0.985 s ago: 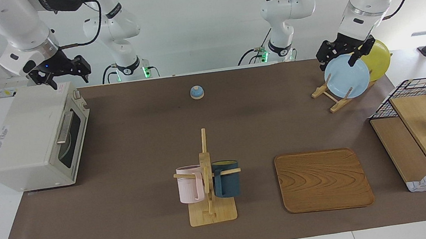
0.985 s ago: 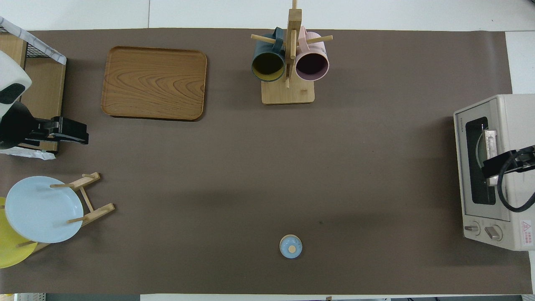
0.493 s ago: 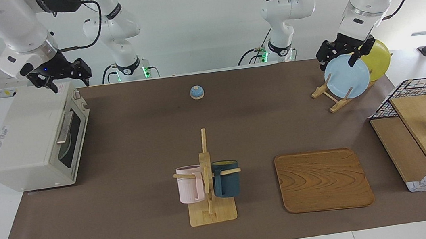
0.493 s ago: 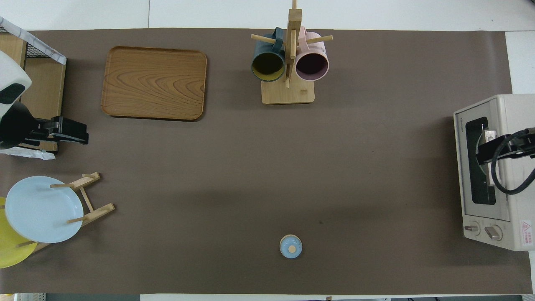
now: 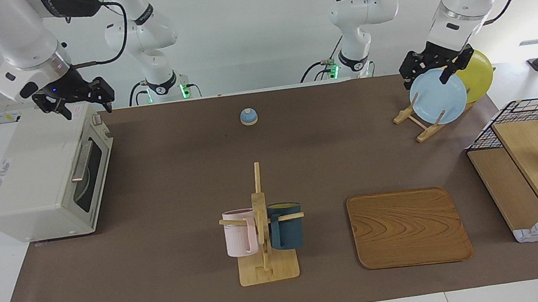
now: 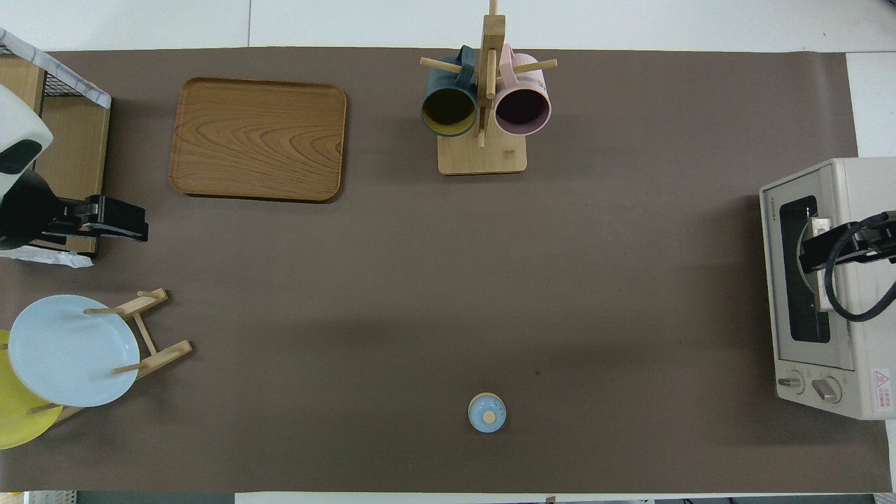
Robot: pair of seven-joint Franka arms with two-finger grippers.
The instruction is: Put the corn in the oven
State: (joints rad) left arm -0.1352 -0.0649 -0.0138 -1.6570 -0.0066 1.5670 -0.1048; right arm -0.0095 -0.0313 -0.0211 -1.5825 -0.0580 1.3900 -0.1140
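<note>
Oven (image 5: 41,174) sits at the right arm's end of the counter (image 5: 175,183), door shut, bar handle (image 5: 81,161) on the door face, knobs at the end nearer the robots. Corn not visible anywhere; something round shows dimly through the door glass, can't tell what.

Around it:
- Small blue bell (image 5: 248,116) near the robots, mid-counter.
- Mug rack (image 5: 261,223) farther out, pink mug (image 5: 239,232) and dark blue mug (image 5: 286,226) hanging on it.
- Wooden tray (image 5: 407,228) beside the rack, toward the left arm's end.
- Plate stand (image 5: 419,122) with a light blue plate (image 5: 437,97) and a yellow plate (image 5: 477,74), toward the left arm's end, near the robots.
- Wire-and-wood shelf (image 5: 534,175) at the left arm's end of the counter.

Nothing stands on the brown mat in front of the oven door.

Right hand (image 5: 80,99) is up in the air over the oven's top, about midway along it; fingers spread wide, holding nothing, not touching the oven.
Left hand (image 5: 436,69) hangs high up between the plate stand and the tray; fingers spread wide, empty.
</note>
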